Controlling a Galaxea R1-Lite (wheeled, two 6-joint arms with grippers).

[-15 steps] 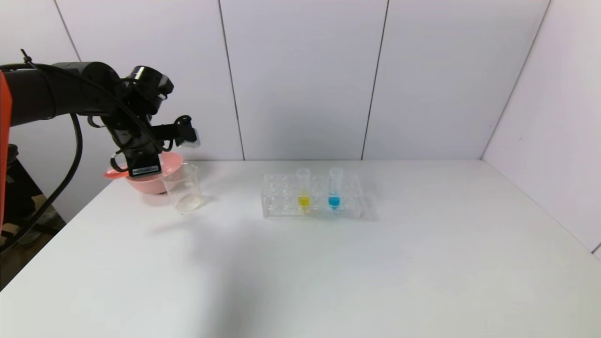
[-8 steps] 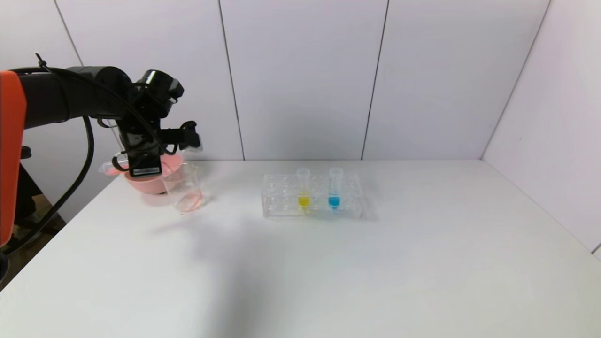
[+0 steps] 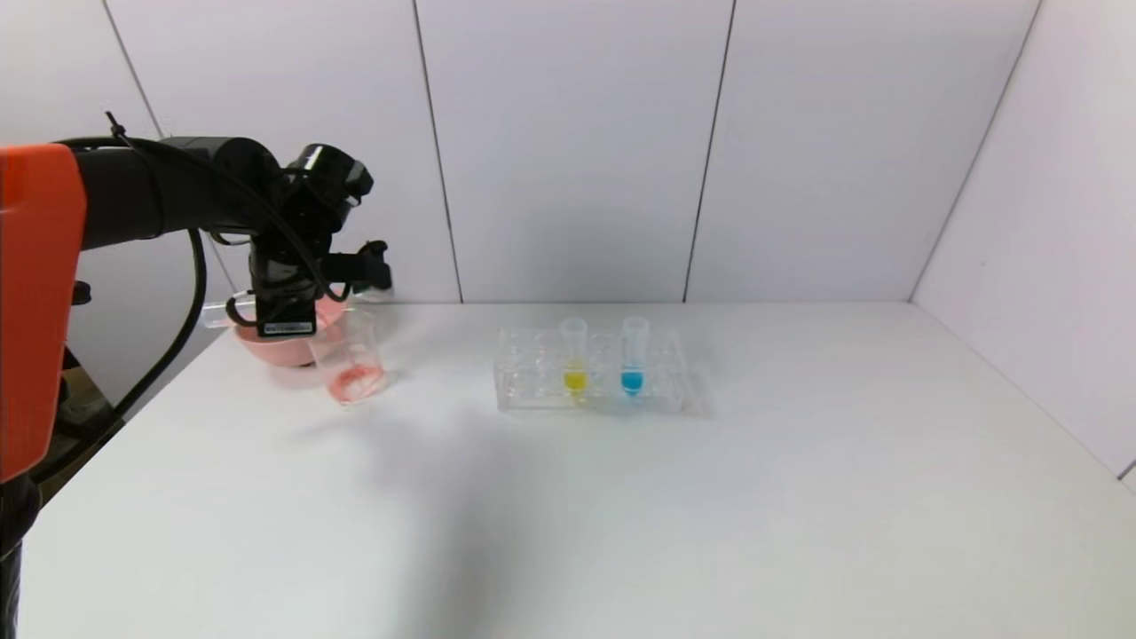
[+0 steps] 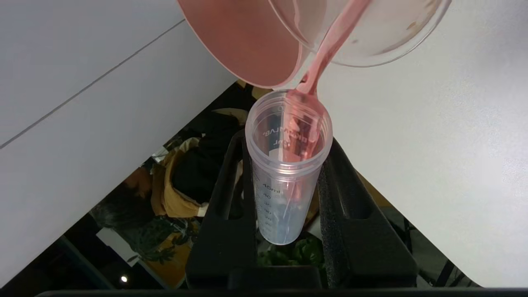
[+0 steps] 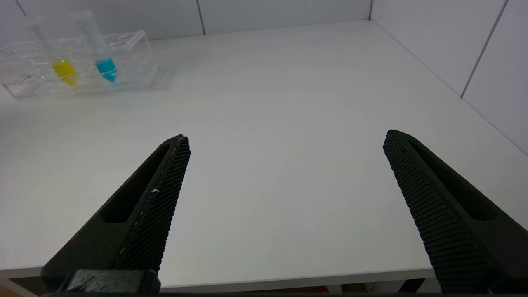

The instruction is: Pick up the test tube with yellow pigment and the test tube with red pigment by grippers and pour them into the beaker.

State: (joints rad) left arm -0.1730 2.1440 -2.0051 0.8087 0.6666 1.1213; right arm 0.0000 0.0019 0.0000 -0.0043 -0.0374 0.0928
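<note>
Since a second ago the left claw [image 4: 284, 181] has tipped further, and red liquid now pools in the beaker's bottom. It stays clamped on the red tube [image 4: 288, 165], whose mouth points down at the beaker's rim, beside the pink bowl [image 3: 266, 342]. Further right on the bench [image 3: 621, 515], the yellow tube [image 3: 573, 355] stands upright in the rack [image 3: 532, 382], nearer the right claw [image 5: 284, 194], whose fingers are spread wide.

pink bowl [image 3: 266, 342] directly beneath the claw, clear rack [image 3: 590, 383] holding blue-liquid tube [image 3: 632, 357] well apart across white table [image 3: 621, 515]
</note>
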